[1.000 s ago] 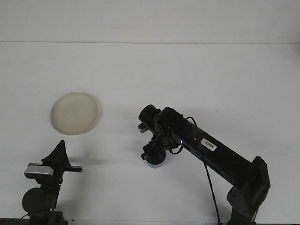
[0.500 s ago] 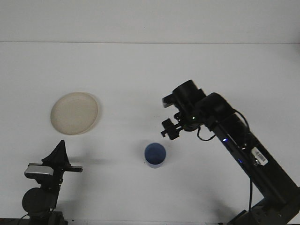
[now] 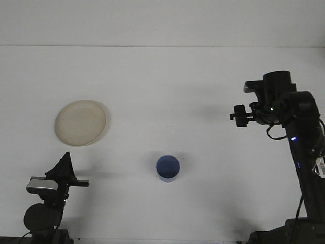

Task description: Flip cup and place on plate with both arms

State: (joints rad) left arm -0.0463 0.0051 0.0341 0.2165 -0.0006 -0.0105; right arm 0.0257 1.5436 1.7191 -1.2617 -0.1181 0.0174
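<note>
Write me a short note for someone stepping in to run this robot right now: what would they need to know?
Right tool: holding nothing, raised at the table's right side, far from the cup; whether it is open is unclear.
Left tool: low at the near left, holding nothing, just in front of the plate.
Cup: upright, mouth up, on the table near the middle front.
Plate: bare, on the left.
Done: cup stands mouth up.
Left: pick up the cup and set it on the plate, probably with the left arm.

right hand (image 3: 238,116) raised, empty
</note>
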